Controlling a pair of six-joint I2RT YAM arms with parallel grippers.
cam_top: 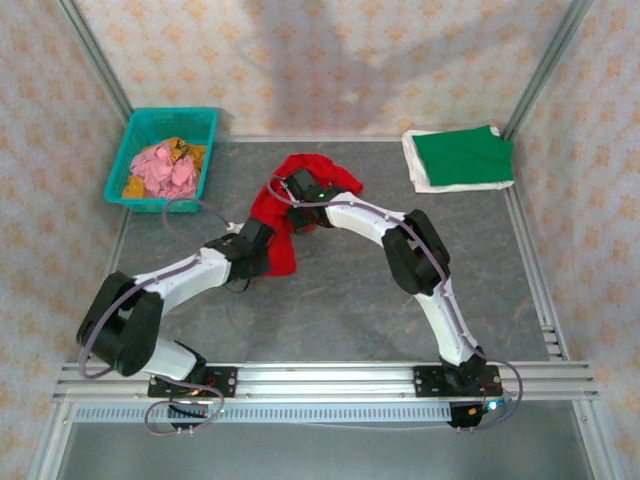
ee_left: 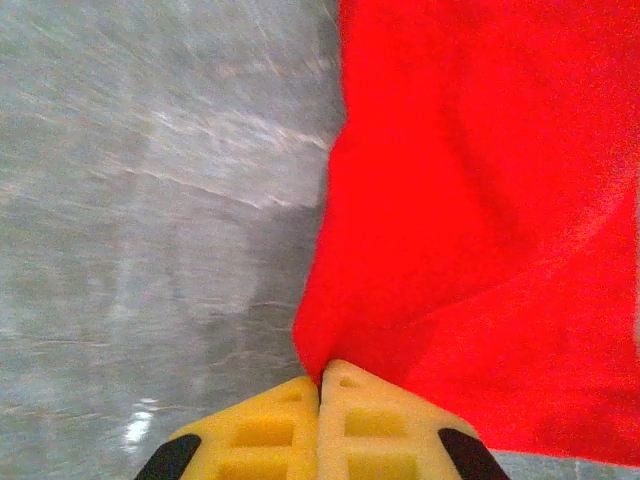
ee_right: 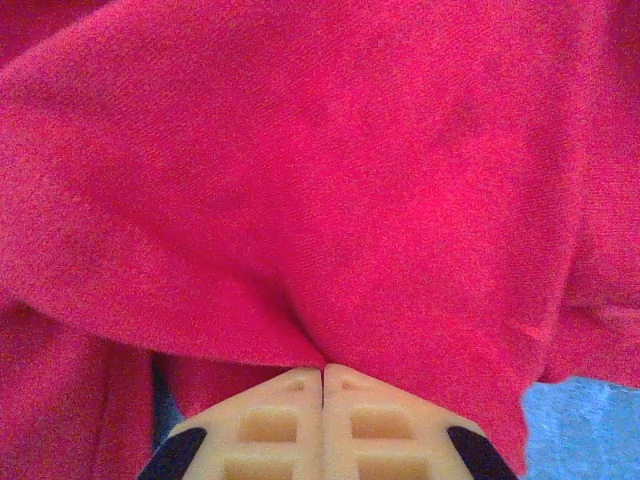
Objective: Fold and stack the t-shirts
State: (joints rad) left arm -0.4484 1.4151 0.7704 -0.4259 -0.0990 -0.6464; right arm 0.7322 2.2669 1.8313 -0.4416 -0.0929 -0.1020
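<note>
Bright red cloth t-shirt (cam_top: 270, 212) bunched up; I see left gripper (ee_left: 320, 388) and right gripper (ee_right: 322, 372) both pinched tight on its fabric.

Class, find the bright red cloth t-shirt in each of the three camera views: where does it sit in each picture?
Top external: the bright red cloth t-shirt lies bunched mid-table, at both arms' tips.
Left wrist: right half, pinched by the shut left gripper.
Right wrist: across the frame, above the shut right gripper pinching it.
Shared landmark: the grey table.
</note>
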